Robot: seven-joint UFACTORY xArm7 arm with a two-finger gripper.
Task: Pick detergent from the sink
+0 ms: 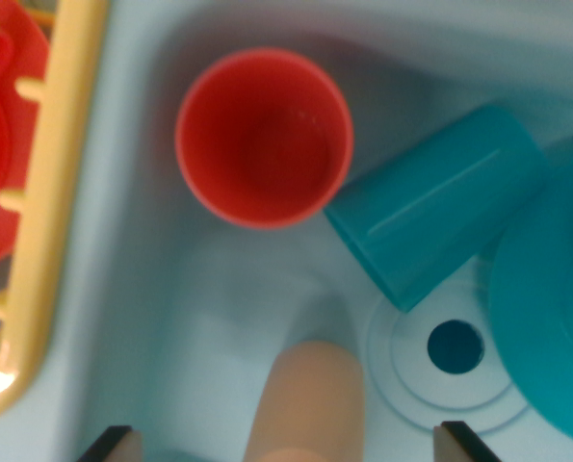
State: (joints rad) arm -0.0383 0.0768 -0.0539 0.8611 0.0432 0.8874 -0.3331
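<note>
Jaws (pixel 286 445): spread wide, only the two tips visible at the bottom edge, gripping nothing. Detergent (pixel 310 404): beige, blurred, cut off below, lying in the sink (pixel 170 318) between the tips. Red cup (pixel 264 138), teal cup (pixel 435 205), drain (pixel 455 346); teal lid (pixel 551 298) cropped at right.

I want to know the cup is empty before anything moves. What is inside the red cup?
The red cup stands upright in the sink, mouth toward the camera. Only its own red floor and wall show; nothing lies inside. What is under it is covered.
</note>
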